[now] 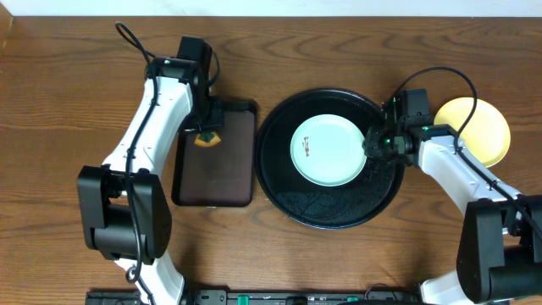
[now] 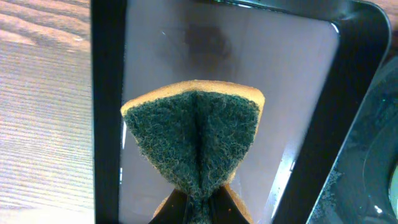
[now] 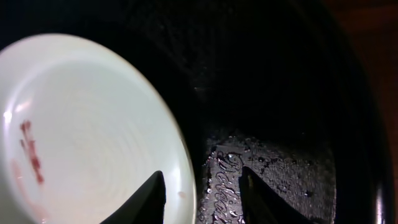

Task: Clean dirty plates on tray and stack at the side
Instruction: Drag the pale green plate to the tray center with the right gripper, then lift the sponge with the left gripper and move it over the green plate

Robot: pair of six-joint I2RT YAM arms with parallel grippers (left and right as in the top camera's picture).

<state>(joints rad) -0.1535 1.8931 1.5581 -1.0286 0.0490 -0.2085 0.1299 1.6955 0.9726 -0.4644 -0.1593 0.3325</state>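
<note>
- Note wooden bench (image 1: pixel 68 102) carrying two trays and one plate set off to the right.
- Find round black tray (image 1: pixel 330 216) at mid-bench, wet-looking, holding a single mint plate (image 1: pixel 329 150) near its centre.
- Find brown rectangular tray (image 1: pixel 216 182) just left of it, with nothing seen on it but the sponge held over its upper end.
- Log yellow plate (image 1: pixel 487 135) on the bench, right of the black tray and off it; judge as cleaned and put aside. Cannot tell whether anything lies beneath it; no third plate in view.
- Read left tool (image 2: pixel 196 208) as clamped on the green-faced sponge (image 2: pixel 194 137), pinching it into a fold above the brown tray.
- Read right tool (image 3: pixel 204 196) as parted: one finger over the mint plate, the other over the black tray, plate rim between; gripping nothing as far as seen.
- Log reddish smear (image 3: pixel 28 149) on the mint plate: not yet clean.
- Judge progress: roughly one plate finished; mint plate left to scrub and stack.
</note>
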